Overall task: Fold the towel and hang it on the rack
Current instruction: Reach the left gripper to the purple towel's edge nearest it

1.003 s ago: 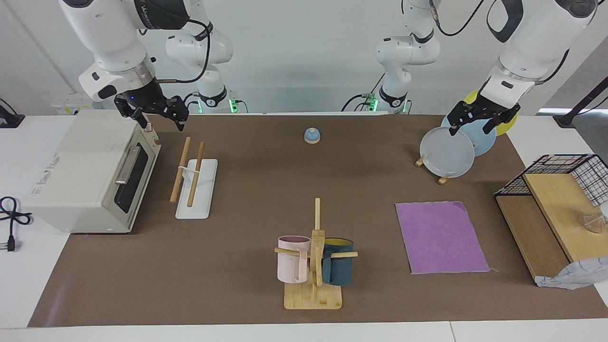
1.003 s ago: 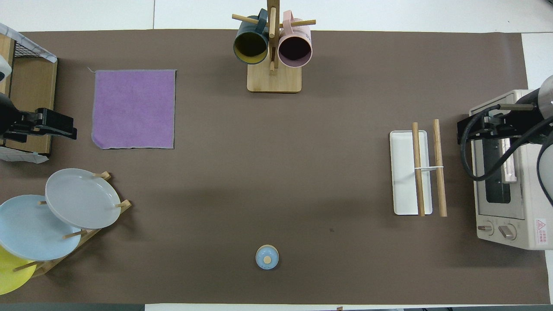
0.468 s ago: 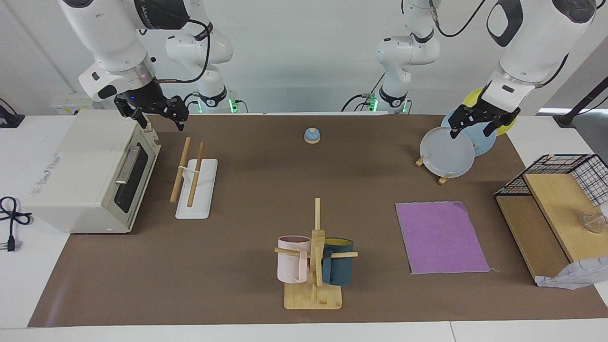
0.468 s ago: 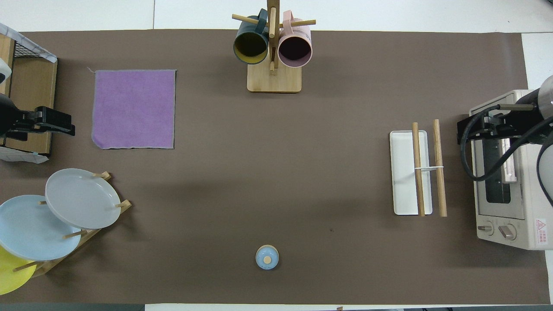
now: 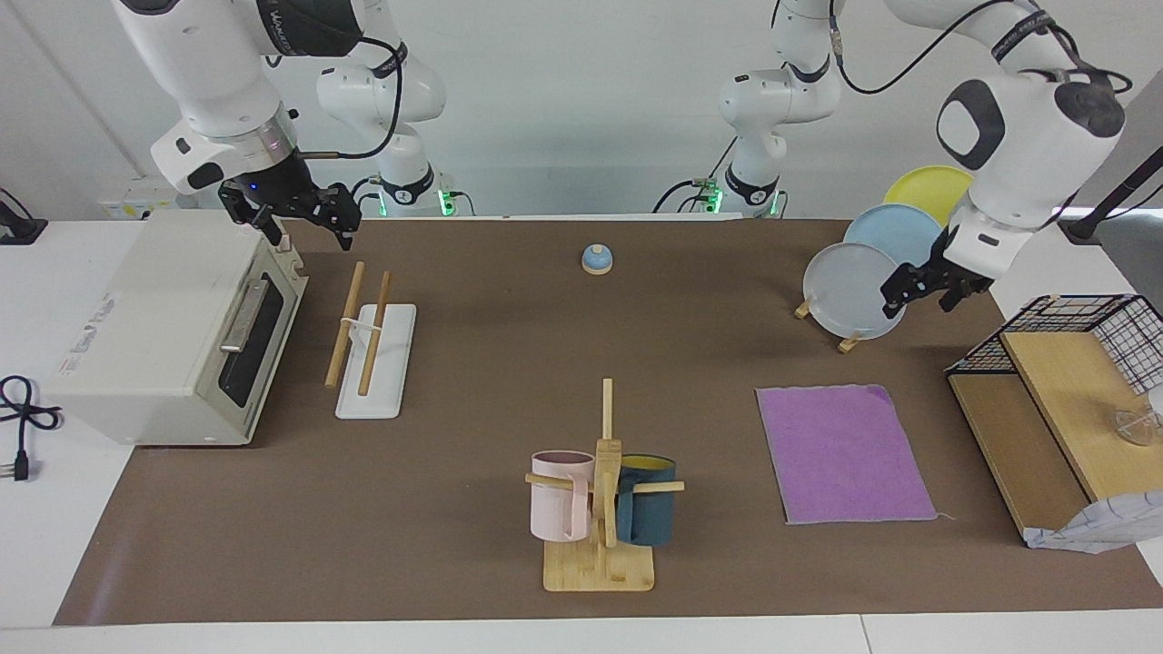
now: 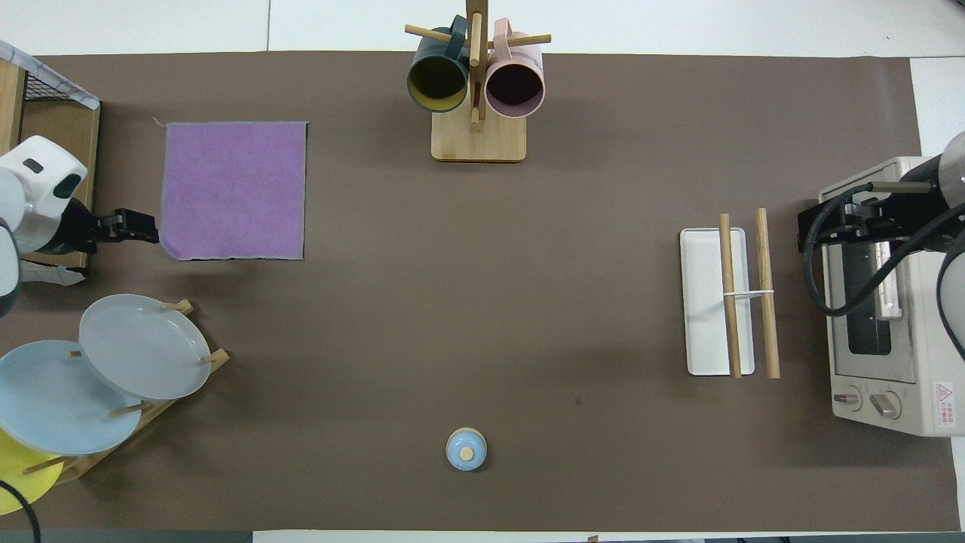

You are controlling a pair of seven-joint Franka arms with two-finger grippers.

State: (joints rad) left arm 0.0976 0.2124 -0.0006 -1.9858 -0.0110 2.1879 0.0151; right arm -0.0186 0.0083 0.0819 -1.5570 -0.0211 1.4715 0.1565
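The purple towel [image 5: 845, 454] lies flat on the brown mat toward the left arm's end, also in the overhead view [image 6: 234, 188]. One corner nearest the robots is slightly turned over. The rack [image 5: 372, 354], two wooden rods on a white base, stands beside the toaster oven toward the right arm's end, also in the overhead view [image 6: 716, 302]. My left gripper [image 5: 919, 295] is open and empty, in the air over the mat by the plate stand, close to the towel's turned corner [image 6: 139, 226]. My right gripper [image 5: 309, 225] is open and empty, waiting over the oven's edge [image 6: 818, 226].
A toaster oven [image 5: 173, 327] stands at the right arm's end. A mug tree [image 5: 600, 509] with two mugs is farthest from the robots, mid-table. A plate stand [image 5: 854, 291] holds three plates. A blue bell [image 5: 597, 260] sits near the robots. A wooden shelf with a wire basket [image 5: 1054, 409] is beside the towel.
My left gripper has come down from over the plates and moved toward the towel's corner. The right arm has not moved. The towel and rack are unchanged.
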